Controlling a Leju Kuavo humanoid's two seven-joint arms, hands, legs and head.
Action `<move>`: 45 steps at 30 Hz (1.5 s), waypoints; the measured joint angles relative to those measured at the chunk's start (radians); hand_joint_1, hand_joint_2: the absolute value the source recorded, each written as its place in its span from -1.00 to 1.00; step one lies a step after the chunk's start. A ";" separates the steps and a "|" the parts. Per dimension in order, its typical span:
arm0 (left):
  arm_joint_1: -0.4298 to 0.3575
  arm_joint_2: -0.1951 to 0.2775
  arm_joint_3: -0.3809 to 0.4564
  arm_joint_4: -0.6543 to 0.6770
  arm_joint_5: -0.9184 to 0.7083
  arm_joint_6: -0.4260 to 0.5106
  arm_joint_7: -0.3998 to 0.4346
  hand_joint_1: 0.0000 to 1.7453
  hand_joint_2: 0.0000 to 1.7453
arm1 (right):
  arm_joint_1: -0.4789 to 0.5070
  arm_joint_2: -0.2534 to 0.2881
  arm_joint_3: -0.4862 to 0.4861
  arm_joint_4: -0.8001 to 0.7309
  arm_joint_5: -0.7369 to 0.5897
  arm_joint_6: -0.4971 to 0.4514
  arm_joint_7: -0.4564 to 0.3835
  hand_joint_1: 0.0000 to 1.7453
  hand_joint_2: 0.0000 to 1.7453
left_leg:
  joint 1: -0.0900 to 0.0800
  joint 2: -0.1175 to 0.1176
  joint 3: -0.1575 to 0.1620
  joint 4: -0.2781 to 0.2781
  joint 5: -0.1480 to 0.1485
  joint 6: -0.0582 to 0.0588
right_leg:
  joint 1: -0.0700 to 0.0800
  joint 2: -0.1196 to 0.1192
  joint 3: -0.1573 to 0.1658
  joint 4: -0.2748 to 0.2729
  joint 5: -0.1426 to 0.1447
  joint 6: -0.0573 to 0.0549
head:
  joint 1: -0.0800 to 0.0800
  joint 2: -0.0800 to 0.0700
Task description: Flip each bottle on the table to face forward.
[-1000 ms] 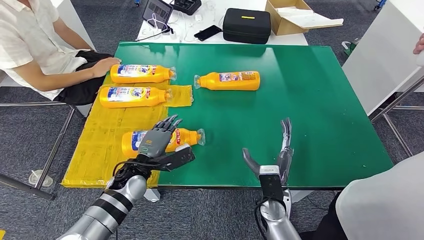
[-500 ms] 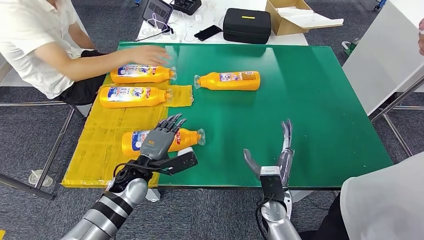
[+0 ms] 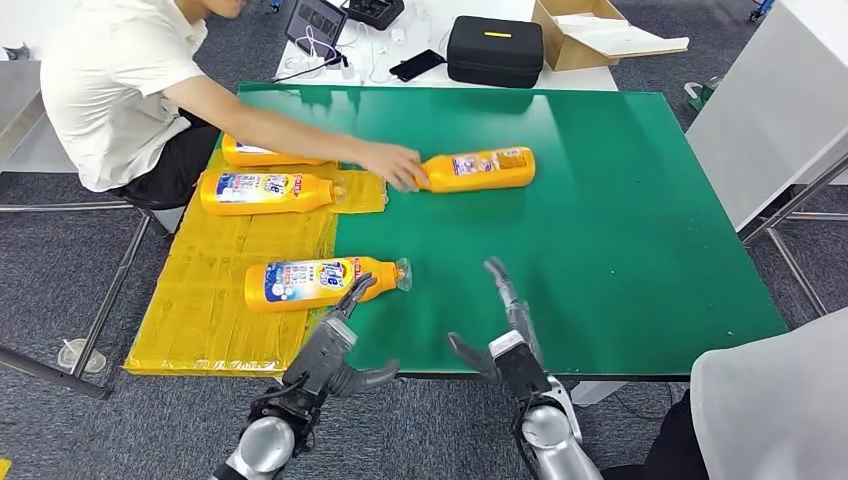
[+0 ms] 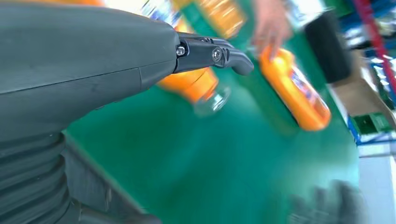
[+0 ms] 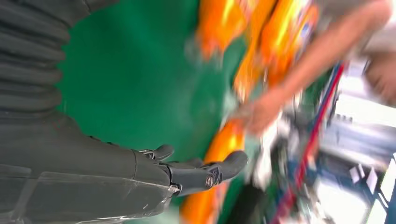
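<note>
Both robot hands have pulled back to the bottom middle: left hand (image 3: 328,352) and right hand (image 3: 508,335), fingers apart, probably holding nothing. Near bottle (image 3: 320,281) lies centre-left; a person's hand (image 3: 392,165) grabs the far bottle (image 3: 480,169).

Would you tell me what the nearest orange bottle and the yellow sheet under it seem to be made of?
The nearest orange bottle looks like glossy moulded plastic with a printed label and a clear cap: light glints along its side. The yellow sheet looks like thin plastic film or tape strips; it shows creases and seams, though that is uncertain.
</note>
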 joint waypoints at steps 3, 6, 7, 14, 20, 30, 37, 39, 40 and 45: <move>0.018 -0.023 0.019 -0.009 0.074 0.051 -0.005 -1.00 1.00 | 0.002 0.024 -0.014 0.001 -0.127 0.098 0.012 -1.00 -1.00 | 0.000 0.000 0.000 0.000 0.000 0.000 | 0.000 0.000 0.000 0.000 0.000 0.000 | 0.000 0.000; 0.027 -0.035 0.031 -0.034 0.110 0.106 -0.016 -1.00 1.00 | 0.013 0.056 -0.017 -0.023 -0.196 0.064 0.063 -1.00 0.50 | 0.001 0.001 0.000 0.000 0.000 0.000 | 0.000 0.000 0.000 0.000 0.000 0.000 | 0.000 0.000; 0.032 -0.038 0.035 -0.043 0.119 0.122 -0.021 -1.00 1.00 | 0.018 0.065 -0.015 -0.034 -0.188 0.022 0.073 -1.00 1.00 | 0.001 0.001 0.000 0.000 0.000 0.000 | 0.000 0.000 0.000 0.000 0.000 0.000 | 0.000 0.000; 0.069 -0.049 0.051 -0.121 0.234 0.196 -0.073 -1.00 1.00 | 0.042 0.087 0.035 -0.140 0.085 -0.415 0.012 -1.00 1.00 | 0.001 0.000 0.000 0.000 0.000 0.000 | 0.000 0.000 0.000 0.000 0.000 0.000 | 0.000 0.000; 0.093 -0.049 0.056 -0.168 0.284 0.221 -0.085 -1.00 1.00 | 0.066 0.084 0.080 -0.175 0.139 -0.485 0.018 -1.00 1.00 | 0.000 0.000 0.000 0.000 0.000 0.000 | 0.000 0.000 0.000 0.000 0.000 0.000 | 0.000 0.000; 0.089 -0.046 0.052 -0.164 0.174 0.145 -0.025 -1.00 1.00 | -0.008 0.008 0.165 -0.049 0.610 -0.423 0.313 -1.00 1.00 | 0.000 0.000 0.000 0.000 0.000 0.001 | 0.000 0.000 0.000 0.000 0.000 0.000 | 0.000 0.000; 0.052 -0.057 0.022 -0.123 0.168 0.053 -0.010 -1.00 1.00 | -0.189 -0.050 0.185 0.165 0.706 -0.390 0.421 -1.00 1.00 | -0.001 0.000 0.000 0.000 0.001 0.001 | -0.001 0.000 0.000 0.000 0.001 0.001 | 0.000 0.000; 0.041 -0.060 0.013 -0.115 0.164 0.056 -0.010 -1.00 1.00 | -0.237 -0.061 0.185 0.226 0.727 -0.390 0.445 -1.00 1.00 | -0.001 0.000 0.000 0.000 0.001 0.001 | -0.001 0.000 0.000 0.000 0.001 0.001 | 0.000 0.000; 0.036 -0.061 0.010 -0.112 0.161 0.060 -0.010 -1.00 1.00 | -0.259 -0.066 0.185 0.255 0.734 -0.391 0.453 -1.00 1.00 | -0.001 0.000 0.000 0.000 0.001 0.001 | -0.001 0.000 0.000 0.000 0.001 0.001 | 0.000 0.000; 0.017 -0.065 -0.003 -0.096 0.146 0.073 -0.010 -1.00 1.00 | -0.340 -0.084 0.169 0.384 0.767 -0.403 0.487 -1.00 1.00 | 0.000 0.000 0.000 0.000 0.001 0.001 | 0.000 0.000 0.000 0.000 0.001 0.001 | 0.000 0.000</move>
